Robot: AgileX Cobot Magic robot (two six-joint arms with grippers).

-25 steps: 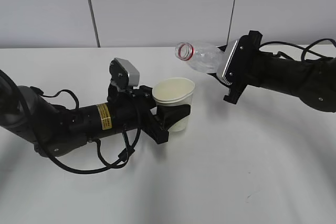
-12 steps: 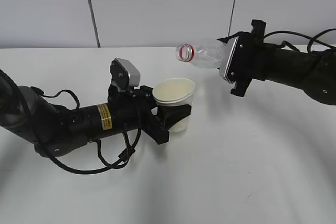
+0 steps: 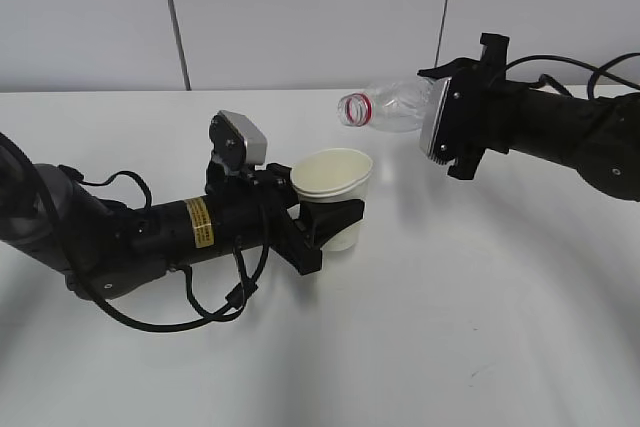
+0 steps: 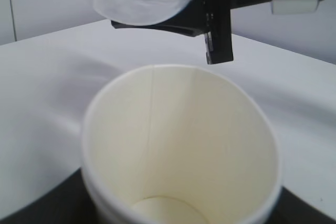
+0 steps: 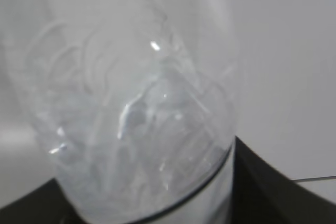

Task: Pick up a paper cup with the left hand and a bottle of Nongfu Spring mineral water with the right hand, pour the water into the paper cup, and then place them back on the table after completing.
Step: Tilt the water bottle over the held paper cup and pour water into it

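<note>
My left gripper (image 3: 335, 219) on the arm with the yellow label is shut on a white paper cup (image 3: 333, 187) and holds it upright at the middle of the white table (image 3: 450, 327). In the left wrist view the cup (image 4: 178, 145) looks empty and dry. My right gripper (image 3: 440, 117) is shut on a clear plastic bottle (image 3: 390, 107), lying nearly level, its open red-ringed mouth pointing left, above and right of the cup. The bottle also fills the right wrist view (image 5: 136, 129). I see no water stream; whether water is inside the bottle I cannot tell.
A grey panelled wall (image 3: 300, 17) stands behind the table's far edge. Black cables (image 3: 220, 297) loop under the left arm, and a cable (image 3: 590, 77) trails from the right arm at the far right.
My right gripper has risen and turned the bottle from mouth-up tilt to nearly level, its mouth a little lower and nearer the cup. The left gripper and cup have not moved.
</note>
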